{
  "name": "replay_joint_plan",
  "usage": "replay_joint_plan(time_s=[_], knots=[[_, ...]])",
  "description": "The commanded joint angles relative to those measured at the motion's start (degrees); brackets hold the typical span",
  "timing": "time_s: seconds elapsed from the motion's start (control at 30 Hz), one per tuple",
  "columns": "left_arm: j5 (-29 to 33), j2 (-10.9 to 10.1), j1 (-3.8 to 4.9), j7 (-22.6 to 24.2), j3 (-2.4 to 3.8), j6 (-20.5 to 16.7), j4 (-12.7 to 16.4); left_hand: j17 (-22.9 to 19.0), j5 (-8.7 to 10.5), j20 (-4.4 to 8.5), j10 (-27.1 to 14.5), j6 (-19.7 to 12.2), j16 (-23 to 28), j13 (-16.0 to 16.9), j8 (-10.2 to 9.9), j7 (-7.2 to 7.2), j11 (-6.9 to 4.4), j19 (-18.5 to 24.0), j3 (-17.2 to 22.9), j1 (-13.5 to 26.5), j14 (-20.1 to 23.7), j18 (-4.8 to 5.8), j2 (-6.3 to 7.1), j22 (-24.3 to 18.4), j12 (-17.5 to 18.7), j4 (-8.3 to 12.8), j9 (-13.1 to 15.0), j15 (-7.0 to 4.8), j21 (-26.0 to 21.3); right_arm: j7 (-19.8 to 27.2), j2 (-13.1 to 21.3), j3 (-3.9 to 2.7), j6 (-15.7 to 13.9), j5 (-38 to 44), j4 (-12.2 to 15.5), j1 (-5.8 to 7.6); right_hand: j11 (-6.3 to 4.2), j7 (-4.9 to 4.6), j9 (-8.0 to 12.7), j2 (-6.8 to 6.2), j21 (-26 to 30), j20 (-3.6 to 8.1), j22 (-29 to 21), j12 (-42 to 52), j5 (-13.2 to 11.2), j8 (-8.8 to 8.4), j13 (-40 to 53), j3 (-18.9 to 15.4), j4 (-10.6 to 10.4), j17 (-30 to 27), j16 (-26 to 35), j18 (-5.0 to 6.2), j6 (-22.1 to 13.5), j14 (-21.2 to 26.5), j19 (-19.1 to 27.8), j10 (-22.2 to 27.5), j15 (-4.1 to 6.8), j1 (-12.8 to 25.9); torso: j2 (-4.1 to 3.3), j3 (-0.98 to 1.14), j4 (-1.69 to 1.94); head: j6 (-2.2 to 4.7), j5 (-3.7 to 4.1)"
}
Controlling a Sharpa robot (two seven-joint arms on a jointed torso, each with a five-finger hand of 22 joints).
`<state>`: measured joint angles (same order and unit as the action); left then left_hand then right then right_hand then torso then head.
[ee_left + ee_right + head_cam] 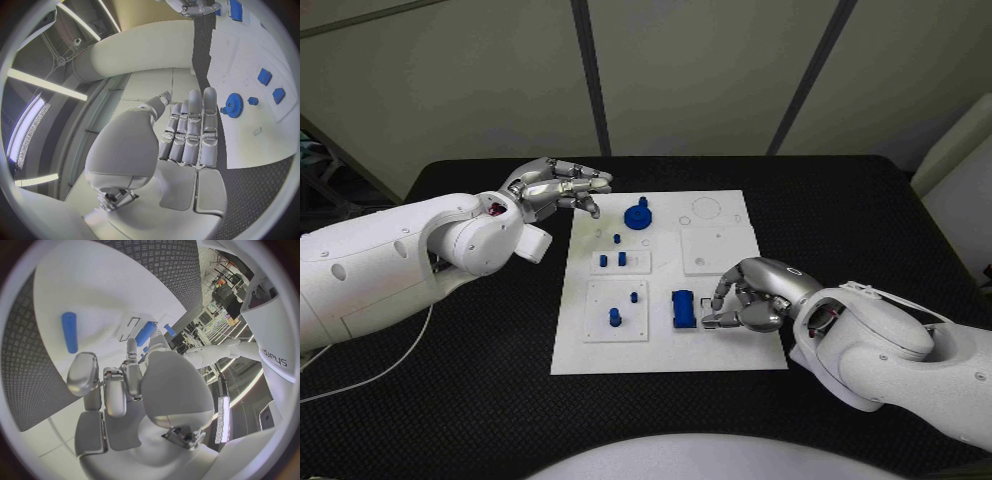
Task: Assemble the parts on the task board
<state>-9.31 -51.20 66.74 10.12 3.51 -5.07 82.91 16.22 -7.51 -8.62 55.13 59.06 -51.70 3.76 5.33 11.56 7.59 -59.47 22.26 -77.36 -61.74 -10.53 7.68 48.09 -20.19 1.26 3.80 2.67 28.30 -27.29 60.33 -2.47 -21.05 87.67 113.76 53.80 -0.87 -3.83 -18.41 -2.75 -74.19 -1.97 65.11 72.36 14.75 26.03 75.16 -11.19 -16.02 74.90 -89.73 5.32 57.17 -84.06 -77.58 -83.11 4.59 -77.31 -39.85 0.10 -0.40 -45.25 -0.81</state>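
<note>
My right hand [750,300] hovers over the task board [718,215], fingers curled, not touching the blue block [682,308]. The block looks light, rigid and smooth: best pinched across its long sides. My left hand [564,188], empty, hovers beside the blue gear [638,216].

The right hand [750,297] covers the task board's [589,352] edge at four o'clock, and its curled fingers do not touch the blue block [684,308] just beside them. The small blue pegs [623,260] near the board's centre are too small to tell their shapes. In the left wrist view, the circle's rim cuts off a blue part [235,9].
</note>
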Motion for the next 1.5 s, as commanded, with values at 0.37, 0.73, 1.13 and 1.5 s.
replay_joint_plan(time_s=[0.37, 0.73, 1.13, 1.5], knots=[[0.1, 0.1, -0.04, 0.9, -0.05, 0.4, 0.1, -0.1, 0.2, 0.07, -0.4, -0.4, 0.3, 0.0, 0.4, -0.1, 0.11, -0.3, -0.2, 0.3, 0.1, 0.13, -0.22, -0.1, -0.3, 0.0, 0.0, 0.39, -0.3, 1.0, 7.2, -0.14, -3.8, -1.1, 0.7, 0.07, 0.56, -0.3, 2.9, 2.95, 0.2, -0.52, 0.2, -1.2, 2.3, -6.04, 1.6, -0.6, -0.2, 14.6, 0.1, -0.15, 2.5, -5.8, 0.2, 0.0, -0.71, -3.2, -0.06, 0.04, -0.17, 0.75, 2.42], [0.1, 0.2, -0.27, 1.1, -0.06, 0.5, 0.1, -0.1, 0.22, 0.05, -0.3, -0.3, 0.3, 0.0, 0.5, -0.16, 0.07, -0.3, -0.3, 0.3, 0.1, 0.13, -0.23, -0.2, -0.4, -0.1, 0.1, 0.39, -0.4, -3.8, 7.6, -0.12, -1.1, 2.8, -0.2, -0.02, -0.13, 0.61, 3.1, 2.68, -0.2, -0.17, 0.8, -1.2, 3.1, -6.9, 1.8, -2.3, -0.5, 14.8, -0.1, -0.27, 6.2, -5.9, -0.2, -0.3, -0.19, -2.8, -0.01, -0.04, 0.02, 0.69, 3.44], [0.1, 0.1, -0.38, 1.1, -0.06, 0.5, 0.1, -0.1, 0.22, 0.05, -0.3, -0.3, 0.3, 0.0, 0.5, -0.16, 0.07, -0.3, -0.3, 0.3, 0.1, 0.13, -0.23, -0.2, -0.4, -0.1, 0.1, 0.39, -0.4, -7.1, 6.6, -0.1, 3.3, 5.9, -1.3, -0.07, -0.12, 0.57, 2.9, 1.86, 0.1, -0.04, 0.6, -1.7, 2.9, -7.68, 1.5, -4.1, -0.7, 14.6, 0.0, -0.23, 6.7, -5.8, 0.0, -0.1, -0.14, -0.1, -0.04, -0.04, 0.04, 0.59, 3.71], [0.1, 0.0, -0.45, 0.9, -0.06, 0.6, 0.1, -0.2, 0.22, 0.05, -0.3, -0.2, 0.3, 0.0, 0.6, -0.19, 0.04, -0.4, -0.4, 0.4, 0.1, 0.12, -0.23, -0.3, -0.6, -0.1, 0.1, 0.37, -0.5, -7.2, 4.8, -0.07, 5.7, 6.2, -2.7, -0.12, -0.1, 0.55, 2.9, 1.68, 0.2, -0.04, 0.4, -1.8, 2.8, -7.83, 1.4, -4.3, -0.7, 14.5, 0.1, -0.2, 6.7, -5.8, 0.1, -0.1, -0.16, 0.3, -0.02, -0.01, 0.04, 0.43, 3.61]])
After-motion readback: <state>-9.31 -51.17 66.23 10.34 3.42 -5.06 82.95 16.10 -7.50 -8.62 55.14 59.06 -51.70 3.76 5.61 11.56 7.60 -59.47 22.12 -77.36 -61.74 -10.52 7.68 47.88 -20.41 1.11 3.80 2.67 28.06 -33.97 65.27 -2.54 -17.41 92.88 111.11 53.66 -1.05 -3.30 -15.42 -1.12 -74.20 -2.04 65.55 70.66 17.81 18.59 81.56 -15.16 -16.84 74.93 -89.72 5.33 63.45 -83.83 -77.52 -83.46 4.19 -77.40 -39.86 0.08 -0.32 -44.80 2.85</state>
